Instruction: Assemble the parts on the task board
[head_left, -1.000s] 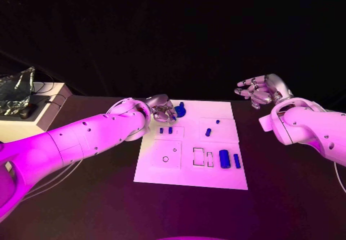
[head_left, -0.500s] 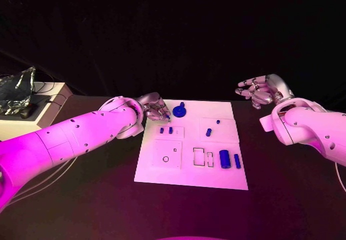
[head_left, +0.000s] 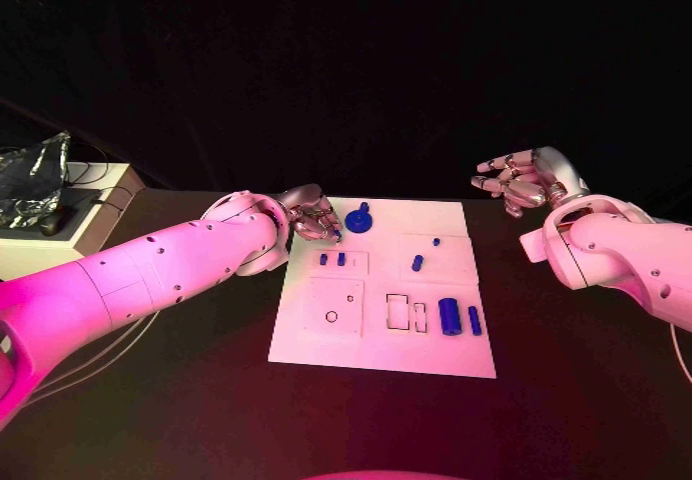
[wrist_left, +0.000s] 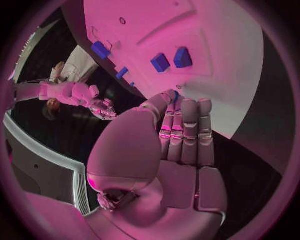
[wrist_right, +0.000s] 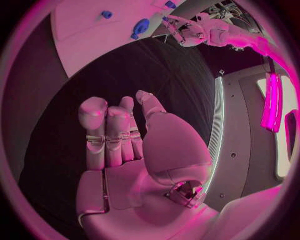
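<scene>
Reaching over the far-left corner of the task board, your left hand is working beside the round blue part.
You are keeping its fingers drawn close together, and a sliver of blue is showing at their tips in the left wrist view, though I cannot tell whether they are pinching it. You are holding your right hand off the board's far-right corner, fingers loosely curled on nothing, likely to keep it out of the way.

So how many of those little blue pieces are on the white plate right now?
7 that I can see: a round one with a stem at the far edge, two small pegs, two more mid-board, a cylinder and a thin bar on its right. The left hand may hide another.
</scene>
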